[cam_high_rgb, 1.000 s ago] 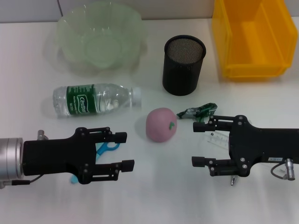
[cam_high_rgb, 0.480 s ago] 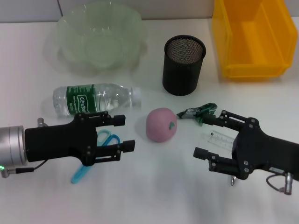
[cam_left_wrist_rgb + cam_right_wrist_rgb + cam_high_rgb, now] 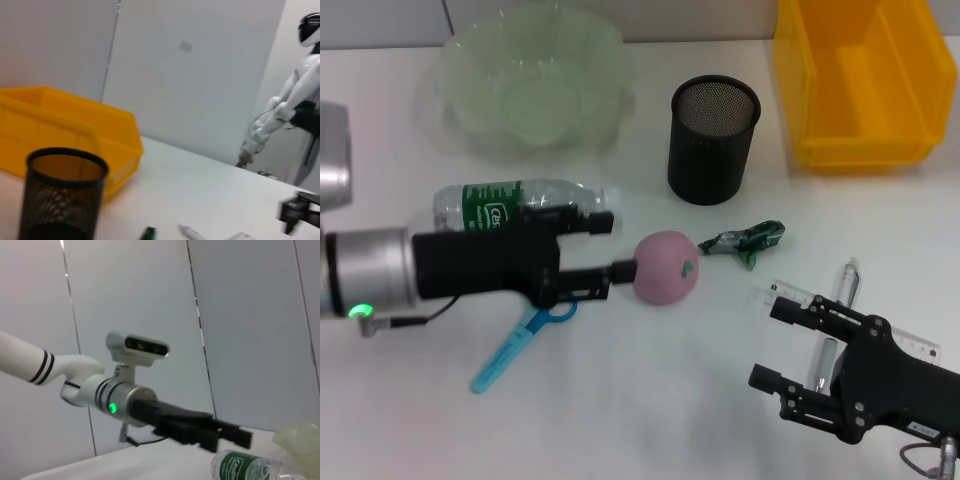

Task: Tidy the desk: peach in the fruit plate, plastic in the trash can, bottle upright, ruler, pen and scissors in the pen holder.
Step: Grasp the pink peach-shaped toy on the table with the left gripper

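Observation:
A pink peach [image 3: 666, 267] lies mid-table. My left gripper [image 3: 615, 245] is open, its fingertips just left of the peach, one almost touching it. A water bottle [image 3: 515, 203] lies on its side behind that arm, partly hidden. Blue scissors [image 3: 513, 347] lie in front of the arm. A green plastic wrapper [image 3: 747, 239] lies right of the peach. My right gripper [image 3: 766, 343] is open and empty near the front right, over a clear ruler [image 3: 922, 346] and beside a pen [image 3: 846, 281]. The black mesh pen holder [image 3: 713, 140] stands behind the peach.
A pale green fruit bowl [image 3: 530, 85] sits at the back left, and a yellow bin [image 3: 860, 80] at the back right. The left wrist view shows the pen holder [image 3: 62, 200], the bin [image 3: 65, 130] and the pen's tip [image 3: 190, 233]. The right wrist view shows my left arm [image 3: 130, 402] and the bottle [image 3: 245, 467].
My left gripper has moved right and away from the front edge, up to the peach, uncovering the scissors. My right gripper has drawn back toward the front right, uncovering the pen and ruler.

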Action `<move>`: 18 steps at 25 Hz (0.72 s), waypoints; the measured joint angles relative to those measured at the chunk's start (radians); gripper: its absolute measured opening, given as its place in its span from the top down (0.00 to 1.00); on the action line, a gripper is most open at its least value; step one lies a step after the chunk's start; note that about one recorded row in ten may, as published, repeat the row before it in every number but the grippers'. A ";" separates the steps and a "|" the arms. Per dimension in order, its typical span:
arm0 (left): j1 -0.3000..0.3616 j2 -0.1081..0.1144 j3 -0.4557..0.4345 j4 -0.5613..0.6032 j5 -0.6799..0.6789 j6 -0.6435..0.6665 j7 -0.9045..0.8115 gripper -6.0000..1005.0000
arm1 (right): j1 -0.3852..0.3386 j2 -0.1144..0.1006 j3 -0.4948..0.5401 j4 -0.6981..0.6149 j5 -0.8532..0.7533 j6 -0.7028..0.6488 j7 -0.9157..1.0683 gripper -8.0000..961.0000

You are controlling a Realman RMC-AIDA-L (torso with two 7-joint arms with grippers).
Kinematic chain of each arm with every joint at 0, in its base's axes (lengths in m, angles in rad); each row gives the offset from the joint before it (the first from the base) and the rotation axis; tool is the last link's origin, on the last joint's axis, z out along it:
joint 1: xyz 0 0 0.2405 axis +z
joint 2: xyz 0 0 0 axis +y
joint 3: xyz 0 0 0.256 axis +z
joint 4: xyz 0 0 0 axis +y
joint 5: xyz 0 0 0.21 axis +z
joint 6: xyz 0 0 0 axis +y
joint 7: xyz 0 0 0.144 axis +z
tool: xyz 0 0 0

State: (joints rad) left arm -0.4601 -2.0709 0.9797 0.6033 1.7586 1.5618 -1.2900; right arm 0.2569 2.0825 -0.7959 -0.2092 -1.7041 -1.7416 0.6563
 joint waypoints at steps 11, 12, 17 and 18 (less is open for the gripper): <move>-0.118 -0.001 0.204 -0.007 0.010 -0.254 -0.111 0.31 | -0.001 0.000 0.003 0.001 0.007 -0.007 0.005 0.23; -0.118 -0.001 0.204 -0.007 0.010 -0.254 -0.111 0.31 | -0.003 0.000 0.010 0.001 0.009 -0.003 0.006 0.23; -0.121 -0.002 0.227 -0.007 0.010 -0.292 -0.138 0.31 | -0.011 0.001 0.043 0.003 0.015 0.024 0.008 0.23; -0.121 -0.002 0.227 -0.007 0.010 -0.292 -0.138 0.31 | -0.011 0.001 0.043 0.003 0.016 0.026 0.008 0.23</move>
State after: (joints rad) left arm -0.5808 -2.0725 1.2064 0.5966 1.7687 1.2703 -1.4276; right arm 0.2458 2.0831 -0.7531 -0.2057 -1.6882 -1.7161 0.6642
